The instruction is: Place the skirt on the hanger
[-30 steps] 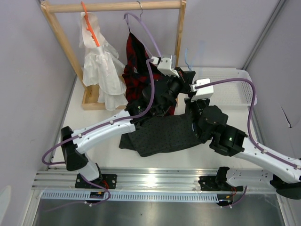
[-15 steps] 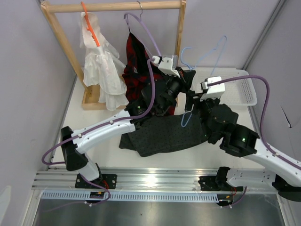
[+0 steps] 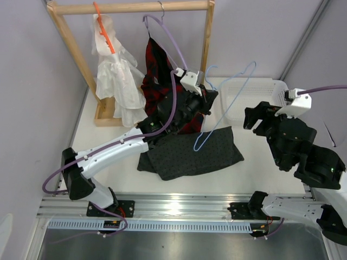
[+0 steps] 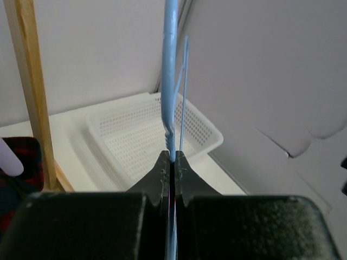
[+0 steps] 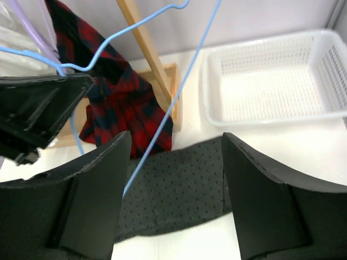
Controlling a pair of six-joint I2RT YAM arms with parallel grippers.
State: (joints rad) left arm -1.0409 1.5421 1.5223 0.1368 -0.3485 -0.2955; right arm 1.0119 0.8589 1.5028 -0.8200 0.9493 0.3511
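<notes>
Holds the blue wire hanger clamped in left hand over the skirt, right hand spread, likely for cloth.

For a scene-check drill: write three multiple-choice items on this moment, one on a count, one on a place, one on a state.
1. How many garments hang on the wooden rack? A. one B. two C. three
2. Where is the skirt? A. on the table B. over the rack C. held in the air
3. The left gripper is: A. open B. shut on the hanger C. shut on the skirt
Answers: 1 B, the white dress and the plaid garment. 2 A, it lies flat on the tabletop. 3 B, its jaws pinch the blue wire.
</notes>
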